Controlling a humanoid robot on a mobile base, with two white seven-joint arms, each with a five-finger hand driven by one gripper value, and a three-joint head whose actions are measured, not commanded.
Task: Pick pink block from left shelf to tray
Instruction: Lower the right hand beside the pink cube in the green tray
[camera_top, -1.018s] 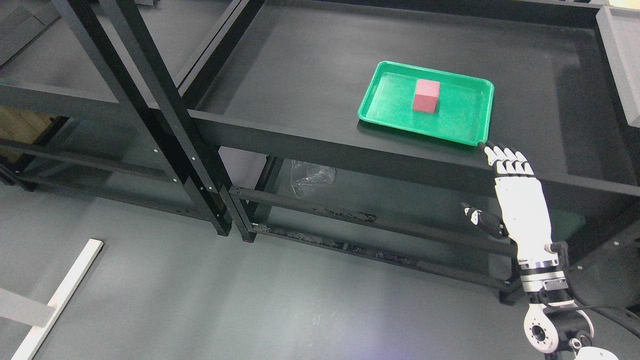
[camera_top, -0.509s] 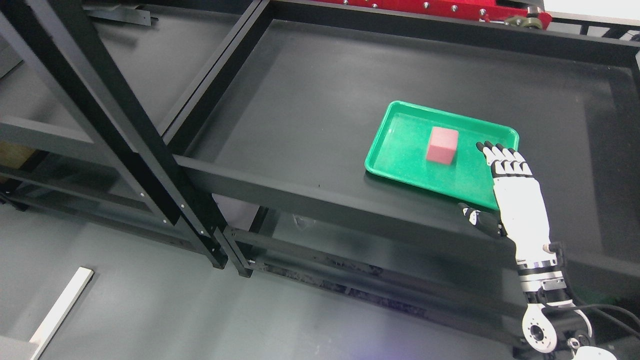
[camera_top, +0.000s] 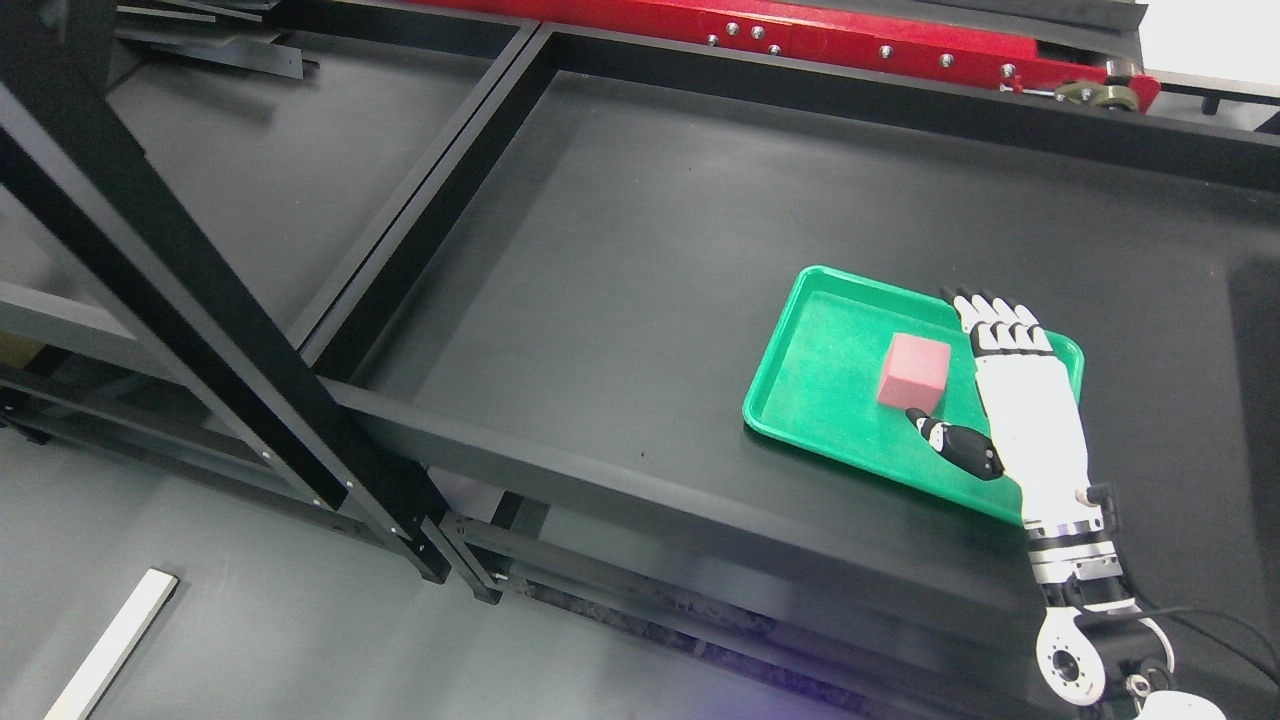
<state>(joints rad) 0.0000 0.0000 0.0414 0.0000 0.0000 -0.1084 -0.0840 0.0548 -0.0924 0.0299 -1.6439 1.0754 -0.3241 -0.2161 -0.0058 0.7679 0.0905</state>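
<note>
A pink block (camera_top: 913, 370) sits inside a green tray (camera_top: 822, 350) on the black shelf at the right. My right hand (camera_top: 965, 390), white with black fingertips, is stretched flat over the tray's right half, just right of the block. Its fingers (camera_top: 990, 318) are spread and straight, pointing away from me, and its thumb (camera_top: 955, 447) juts left just below the block. It holds nothing. My left arm does not show.
The black shelf (camera_top: 640, 260) has a raised rim on all sides. A second black shelf stands at the left (camera_top: 250, 160), with a slanted black post (camera_top: 200, 300) in front. A red beam (camera_top: 850, 40) runs along the back. A white strip (camera_top: 105, 645) lies on the grey floor.
The whole picture has shifted as I moved forward, towards the shelf. My right hand has come forward with my body over the tray, from its near corner to beside the pink block.
</note>
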